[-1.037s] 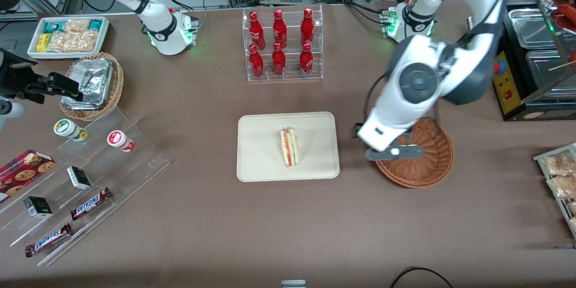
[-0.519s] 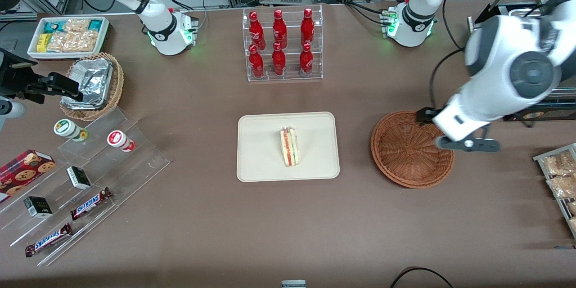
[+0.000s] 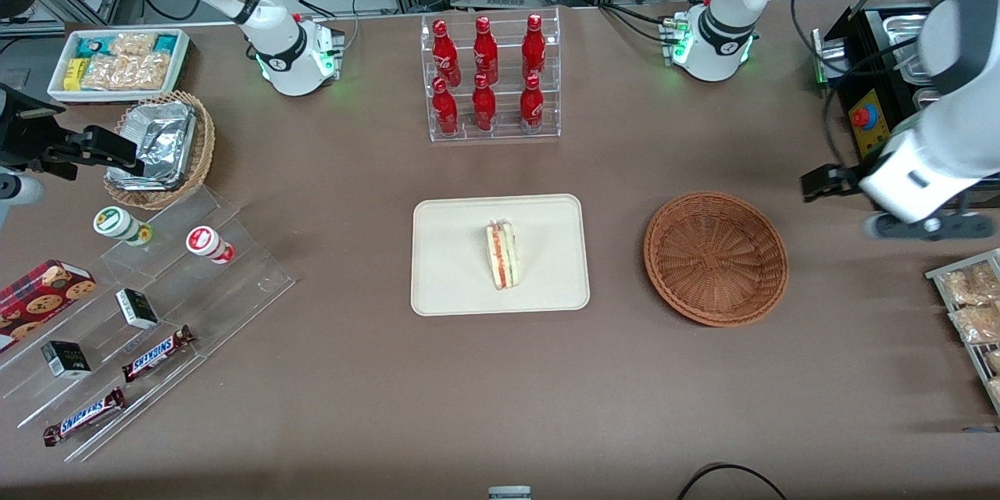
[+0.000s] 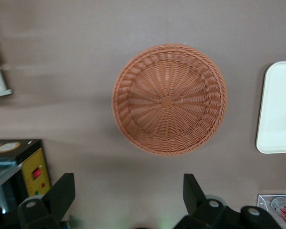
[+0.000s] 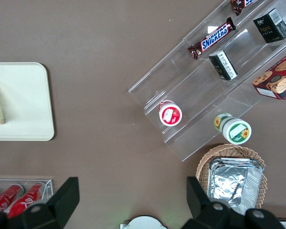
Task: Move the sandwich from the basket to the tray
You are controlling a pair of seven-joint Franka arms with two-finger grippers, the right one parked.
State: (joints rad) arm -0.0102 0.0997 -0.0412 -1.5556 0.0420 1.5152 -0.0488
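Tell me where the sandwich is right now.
The sandwich lies on the cream tray at mid-table, beside the empty wicker basket; the gripper, fingers open, hangs toward the working arm's end.

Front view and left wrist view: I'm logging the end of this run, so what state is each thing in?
sandwich: lying on the tray, near its middle.
tray: flat on the table, holds only the sandwich.
basket: empty, upright, beside the tray.
gripper: jaws open, holding nothing, up above the table toward the working arm's end, clear of the basket.
cola bottles: upright in their clear rack.
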